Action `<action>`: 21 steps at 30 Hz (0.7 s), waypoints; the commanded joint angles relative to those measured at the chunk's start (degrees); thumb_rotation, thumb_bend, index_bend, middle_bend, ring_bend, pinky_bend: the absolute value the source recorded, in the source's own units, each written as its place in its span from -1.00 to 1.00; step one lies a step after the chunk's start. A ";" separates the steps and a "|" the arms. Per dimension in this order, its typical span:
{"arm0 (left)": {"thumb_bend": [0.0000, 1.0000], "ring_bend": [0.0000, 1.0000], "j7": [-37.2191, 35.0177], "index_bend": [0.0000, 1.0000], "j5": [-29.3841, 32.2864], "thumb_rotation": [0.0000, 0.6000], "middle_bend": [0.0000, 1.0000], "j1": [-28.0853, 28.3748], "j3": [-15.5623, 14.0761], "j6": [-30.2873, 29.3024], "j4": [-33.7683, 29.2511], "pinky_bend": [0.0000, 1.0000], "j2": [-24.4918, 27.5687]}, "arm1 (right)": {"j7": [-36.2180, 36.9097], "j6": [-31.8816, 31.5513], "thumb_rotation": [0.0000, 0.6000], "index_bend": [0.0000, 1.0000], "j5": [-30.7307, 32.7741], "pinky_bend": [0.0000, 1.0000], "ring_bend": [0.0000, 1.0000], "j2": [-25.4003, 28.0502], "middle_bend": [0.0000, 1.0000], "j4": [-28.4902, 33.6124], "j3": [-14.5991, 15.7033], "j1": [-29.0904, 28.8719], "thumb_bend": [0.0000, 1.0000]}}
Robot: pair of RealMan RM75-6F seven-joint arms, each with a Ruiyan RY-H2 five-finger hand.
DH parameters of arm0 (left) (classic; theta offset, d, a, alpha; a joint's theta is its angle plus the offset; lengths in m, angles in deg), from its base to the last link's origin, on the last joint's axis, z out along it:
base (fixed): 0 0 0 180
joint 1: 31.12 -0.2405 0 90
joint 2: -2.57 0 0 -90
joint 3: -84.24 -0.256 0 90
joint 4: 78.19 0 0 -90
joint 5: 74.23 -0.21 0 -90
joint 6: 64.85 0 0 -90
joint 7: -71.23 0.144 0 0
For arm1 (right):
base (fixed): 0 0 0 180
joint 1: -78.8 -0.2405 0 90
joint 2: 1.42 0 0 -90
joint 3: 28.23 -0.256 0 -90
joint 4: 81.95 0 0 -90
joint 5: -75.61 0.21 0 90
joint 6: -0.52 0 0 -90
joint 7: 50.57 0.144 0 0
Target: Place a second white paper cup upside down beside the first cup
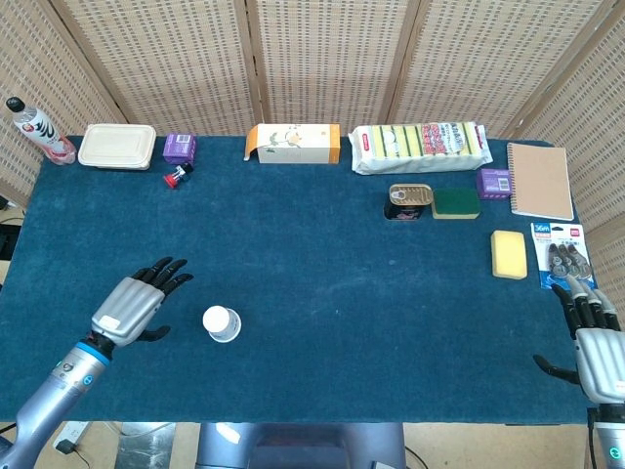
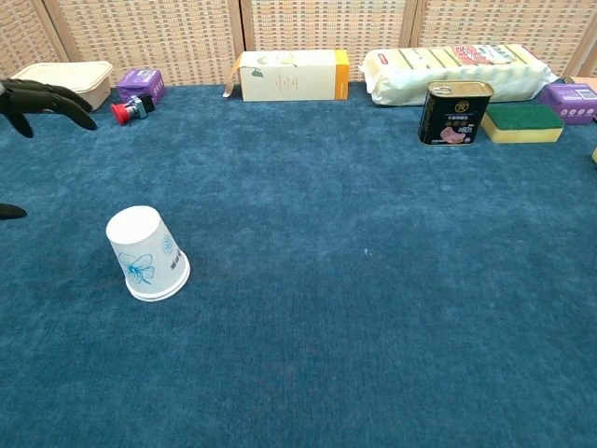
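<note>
My left hand [image 1: 137, 303] sits out over the table on its silver-grey forearm, palm down, black fingers [image 2: 51, 96] spread and holding nothing. My right hand [image 1: 594, 344] is at the near right edge, fingers extended and apart, thumb out to the side, also empty.

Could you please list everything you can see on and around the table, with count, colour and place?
paper cup: 1, white with blue flower, upside down, front left
table: 1, blue cloth
bottle: 1, clear, back left corner
food box: 1, beige, back left
small boxes: 2, purple, back left and back right
carton: 1, white-orange, back centre
sponge pack: 1, back right
tin: 1, black
sponges: 2, green, yellow
notebook: 1, brown
left hand: open, beside the cup
right hand: open, right edge
</note>
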 commanded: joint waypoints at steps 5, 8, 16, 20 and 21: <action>-0.61 -1.00 10.90 -0.77 9.00 1.00 -0.98 5.43 0.28 3.85 -4.39 -0.64 -3.09 | 1.03 -0.18 1.00 -0.88 0.20 -1.00 -1.00 0.61 -1.00 0.21 -0.24 0.10 -1.00; -0.61 -1.00 14.19 -0.79 12.95 1.00 -1.00 7.00 0.40 3.81 -4.93 -0.65 -4.82 | 1.48 -0.28 1.00 -0.88 0.14 -1.00 -1.00 0.76 -1.00 0.12 -0.20 0.21 -1.00; -0.61 -1.00 21.90 -0.81 23.99 1.00 -1.00 11.93 -0.46 2.89 -5.66 -0.67 -9.23 | 3.43 -0.59 1.00 -0.88 0.41 -1.00 -1.00 1.37 -1.00 -0.02 -0.57 0.37 -1.00; -0.61 -1.00 22.79 -0.81 26.24 1.00 -1.00 13.20 -0.95 1.95 -5.74 -0.67 -10.49 | 4.15 -0.48 1.00 -0.88 0.64 -1.00 -1.00 1.64 -1.00 0.05 -0.70 0.36 -1.00; -0.61 -1.00 22.86 -0.81 26.63 1.00 -1.00 13.48 -1.06 1.75 -5.75 -0.67 -10.75 | 4.29 -0.47 1.00 -0.88 0.66 -1.00 -1.00 1.69 -1.00 0.05 -0.73 0.36 -1.00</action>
